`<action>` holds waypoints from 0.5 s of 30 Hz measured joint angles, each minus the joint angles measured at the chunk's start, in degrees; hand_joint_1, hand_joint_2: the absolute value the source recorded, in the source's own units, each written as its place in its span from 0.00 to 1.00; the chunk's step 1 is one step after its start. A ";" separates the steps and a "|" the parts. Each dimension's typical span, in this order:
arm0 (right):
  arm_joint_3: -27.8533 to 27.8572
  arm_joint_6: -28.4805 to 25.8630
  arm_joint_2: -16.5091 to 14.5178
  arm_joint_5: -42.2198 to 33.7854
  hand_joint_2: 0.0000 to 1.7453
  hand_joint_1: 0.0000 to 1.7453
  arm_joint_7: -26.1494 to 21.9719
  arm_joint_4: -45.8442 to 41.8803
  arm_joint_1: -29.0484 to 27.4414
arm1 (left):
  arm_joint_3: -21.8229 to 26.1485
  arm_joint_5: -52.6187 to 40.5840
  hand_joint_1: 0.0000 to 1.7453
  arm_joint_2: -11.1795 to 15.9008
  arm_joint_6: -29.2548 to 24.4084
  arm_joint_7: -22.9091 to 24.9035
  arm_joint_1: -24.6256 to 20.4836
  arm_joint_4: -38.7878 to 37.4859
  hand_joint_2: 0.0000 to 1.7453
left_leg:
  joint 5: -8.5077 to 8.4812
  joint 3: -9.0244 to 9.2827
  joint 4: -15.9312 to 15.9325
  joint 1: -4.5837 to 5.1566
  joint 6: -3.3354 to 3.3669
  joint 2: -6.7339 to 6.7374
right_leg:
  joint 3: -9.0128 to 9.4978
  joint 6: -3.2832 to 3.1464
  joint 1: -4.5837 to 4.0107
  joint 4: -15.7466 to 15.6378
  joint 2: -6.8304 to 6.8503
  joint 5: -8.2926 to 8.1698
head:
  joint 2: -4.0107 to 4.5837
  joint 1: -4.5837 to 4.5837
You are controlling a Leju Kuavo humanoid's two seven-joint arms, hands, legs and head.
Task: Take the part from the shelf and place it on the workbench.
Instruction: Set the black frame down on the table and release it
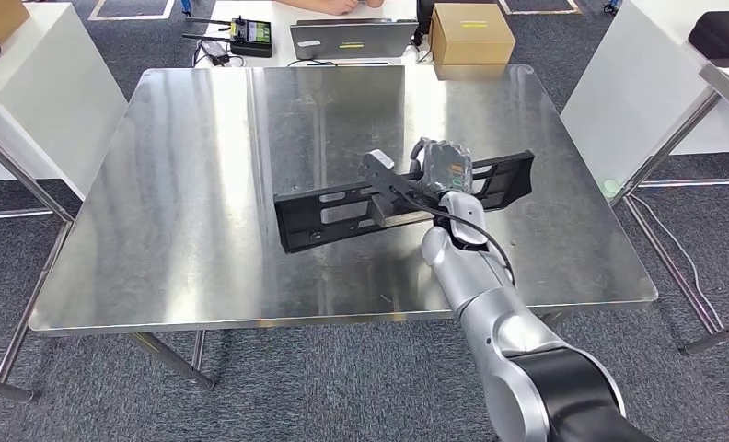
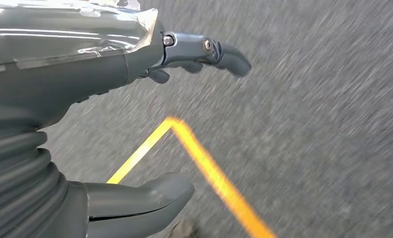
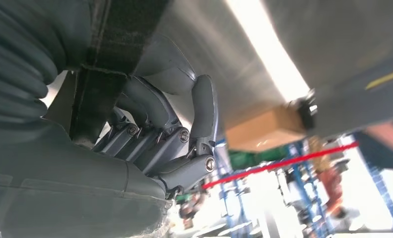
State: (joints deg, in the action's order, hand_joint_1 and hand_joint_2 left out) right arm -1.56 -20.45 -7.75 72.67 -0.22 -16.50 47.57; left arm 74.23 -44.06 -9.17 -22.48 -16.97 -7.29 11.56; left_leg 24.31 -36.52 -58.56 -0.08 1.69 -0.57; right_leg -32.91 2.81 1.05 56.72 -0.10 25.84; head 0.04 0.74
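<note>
Part (image 1: 342,207) held over workbench (image 1: 204,184), middle hidden under right hand (image 1: 444,170)

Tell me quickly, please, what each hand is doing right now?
Left hand: open, holding nothing.
Right hand: gripping the black part over the workbench.

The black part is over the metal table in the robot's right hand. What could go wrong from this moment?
1. The right hand grips the long black part nearer one end, so the longer free end may tip or swing on release.
2. Whether the part already rests on the workbench cannot be told; opening too early could drop it onto the steel.
3. The fingers wrap the part closely and might drag it when withdrawing.
</note>
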 joint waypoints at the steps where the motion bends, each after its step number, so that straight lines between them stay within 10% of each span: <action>1: 0.46 -0.14 0.68 0.01 1.00 1.00 0.12 0.00 0.28 | -0.22 -0.14 0.00 -0.02 1.28 -0.54 0.08 0.00 1.00 | 0.00 0.00 0.00 0.01 0.00 0.00 | 0.00 0.00 0.01 0.00 0.00 0.00 | 0.00 0.00; 5: 2.36 -0.81 3.15 0.20 0.00 0.00 0.68 -0.01 1.00 | -0.75 0.00 0.00 0.24 5.74 -1.12 0.19 0.00 1.00 | 0.00 0.00 0.00 0.03 0.00 0.01 | 0.01 0.01 0.02 0.00 0.01 -0.01 | 0.00 0.01; 15: 6.56 -1.99 8.33 -0.23 0.00 0.00 1.22 -0.33 1.28 | -0.87 1.29 0.00 0.68 5.87 0.37 0.29 0.00 1.00 | 0.01 0.00 -0.01 0.04 0.00 0.05 | 0.00 0.07 0.01 0.00 0.01 -0.04 | 0.00 0.00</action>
State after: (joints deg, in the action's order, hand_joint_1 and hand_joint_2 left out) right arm 4.99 -22.45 0.58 72.44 1.00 -16.83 48.85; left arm 73.36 -42.77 -8.49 -16.61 -16.59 -7.00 11.56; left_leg 24.32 -36.53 -58.57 -0.05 1.70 -0.52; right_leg -32.92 2.88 1.06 56.71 -0.09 25.79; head 0.04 0.74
